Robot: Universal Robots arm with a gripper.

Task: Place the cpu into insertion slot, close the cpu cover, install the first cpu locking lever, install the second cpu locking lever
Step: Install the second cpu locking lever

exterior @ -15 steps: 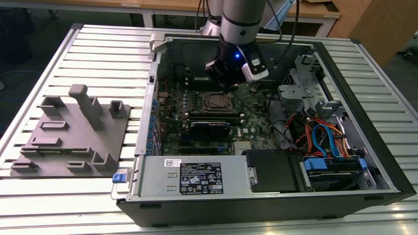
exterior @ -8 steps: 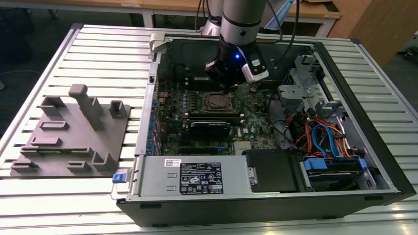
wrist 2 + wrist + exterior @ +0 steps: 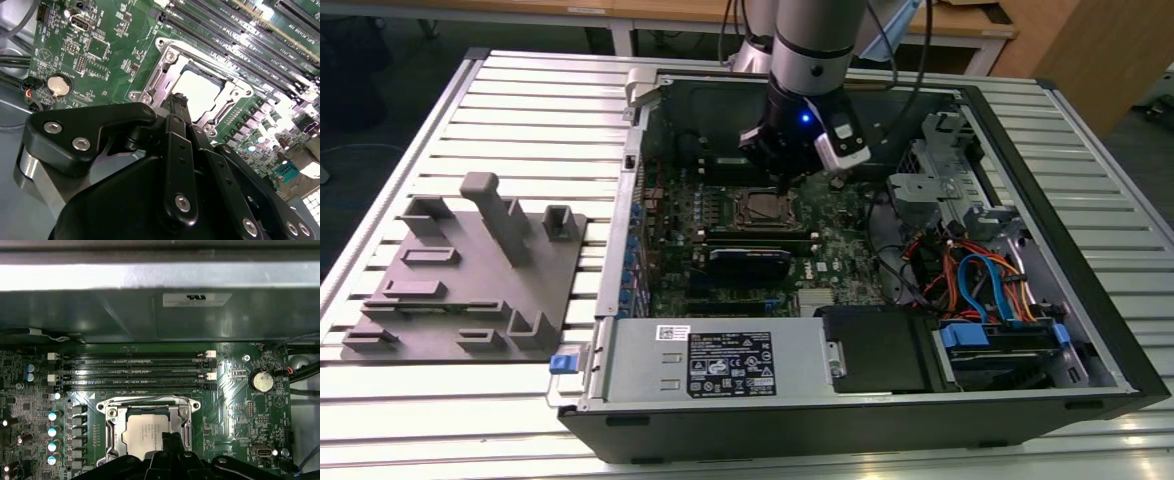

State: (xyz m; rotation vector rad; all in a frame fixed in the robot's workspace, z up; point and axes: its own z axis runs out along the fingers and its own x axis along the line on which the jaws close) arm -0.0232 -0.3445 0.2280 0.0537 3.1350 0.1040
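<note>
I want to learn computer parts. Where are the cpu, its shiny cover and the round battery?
cpu (image 3: pixel 147 432): first wrist view, its silver top.
cpu cover (image 3: pixel 145 403): first wrist view, frame's far bar.
round battery (image 3: pixel 262 381): first wrist view, its face.

Silver-grey cpu (image 3: pixel 145 432), green motherboard (image 3: pixel 240 405), black claw (image 3: pixel 167 450)

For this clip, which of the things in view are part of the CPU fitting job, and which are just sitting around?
Part of the job:
cpu, seated in the insertion slot
cpu cover, down around the cpu
gripper, right above the slot

Just lying about:
grey fixture tray on the table
memory slots
coin battery
power supply
orange and blue cables
</note>
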